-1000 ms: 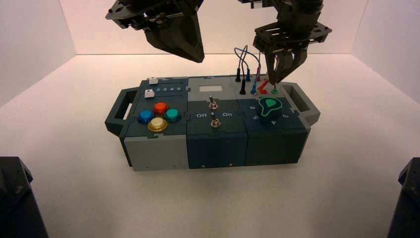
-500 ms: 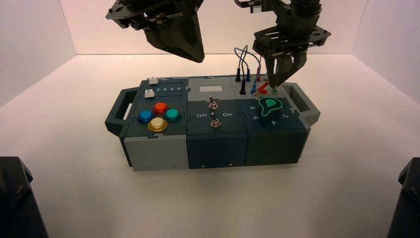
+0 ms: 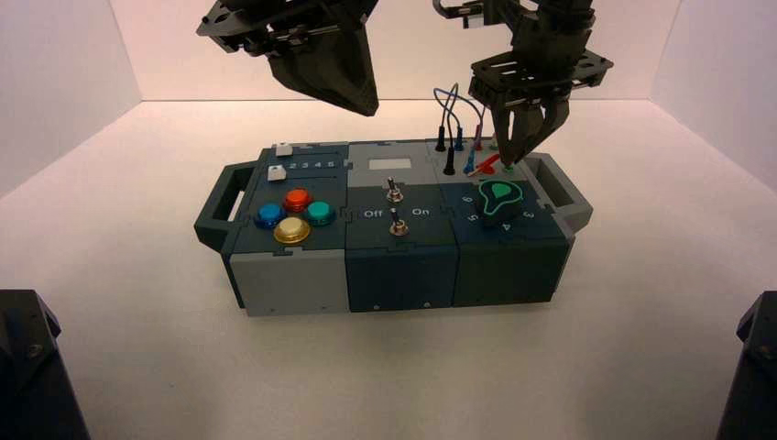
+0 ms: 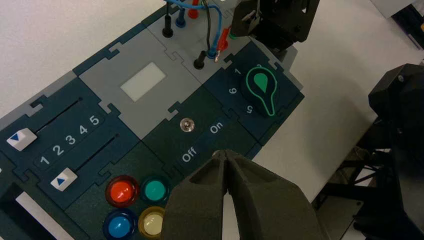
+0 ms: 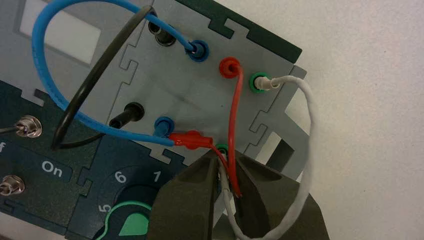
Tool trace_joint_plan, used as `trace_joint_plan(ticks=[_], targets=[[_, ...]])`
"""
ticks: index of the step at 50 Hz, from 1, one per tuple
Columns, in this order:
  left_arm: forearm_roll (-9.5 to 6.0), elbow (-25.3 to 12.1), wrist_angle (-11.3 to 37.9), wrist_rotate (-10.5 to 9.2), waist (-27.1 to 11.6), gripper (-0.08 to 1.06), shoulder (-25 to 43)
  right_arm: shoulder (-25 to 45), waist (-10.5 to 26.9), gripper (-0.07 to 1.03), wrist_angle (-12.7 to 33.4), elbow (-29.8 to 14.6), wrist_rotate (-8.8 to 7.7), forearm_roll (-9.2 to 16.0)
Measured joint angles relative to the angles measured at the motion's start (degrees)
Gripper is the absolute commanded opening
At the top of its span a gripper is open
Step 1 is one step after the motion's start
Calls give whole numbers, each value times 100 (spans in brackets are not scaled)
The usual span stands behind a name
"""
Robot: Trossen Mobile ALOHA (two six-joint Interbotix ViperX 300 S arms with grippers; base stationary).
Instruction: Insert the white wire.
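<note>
One counter [image 3: 394, 367] carries everything, and the biggest thing on it is the box [image 3: 401, 280], dark and grey panels with a handle at each side. Left end effector [image 4: 225, 154] is just hanging out above the box on the left side, fingers together, not touching anything. Right end effector [image 5: 223, 156] is the busy one, down at the far right part of the box and clamped on a plug of the white wire [image 5: 311, 125], right at the near green socket [image 5: 221, 147]. Can't tell how deep that plug sits tbh. The wire loops round to its other plug, which is in the far green socket [image 5: 255, 77]. Blue wire [image 5: 42, 80] and black wire [image 5: 82, 95] arch over the same grey panel, left of the grip, plugged in at both ends. Red wire [image 5: 232, 115] has one end in the far red socket, while its other plug lies loose beside the near blue one. Near right there's the black knob [image 3: 499, 200] with green trim, then a pale screen [image 3: 389, 164] far middle. Near left sit four buttons [image 3: 291, 229]: red, blue, green, yellow. Two white sliders [image 4: 21, 139] are far left, both down at the 1 end, and two metal toggle switches [image 3: 394, 194] in the middle.
</note>
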Motion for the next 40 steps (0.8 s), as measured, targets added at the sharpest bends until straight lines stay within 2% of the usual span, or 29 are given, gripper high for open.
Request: trace_joint_plan(ticks=[40], targets=[[44, -18, -9, 0, -9, -3, 0, 325, 18, -2, 185, -237, -9, -9]])
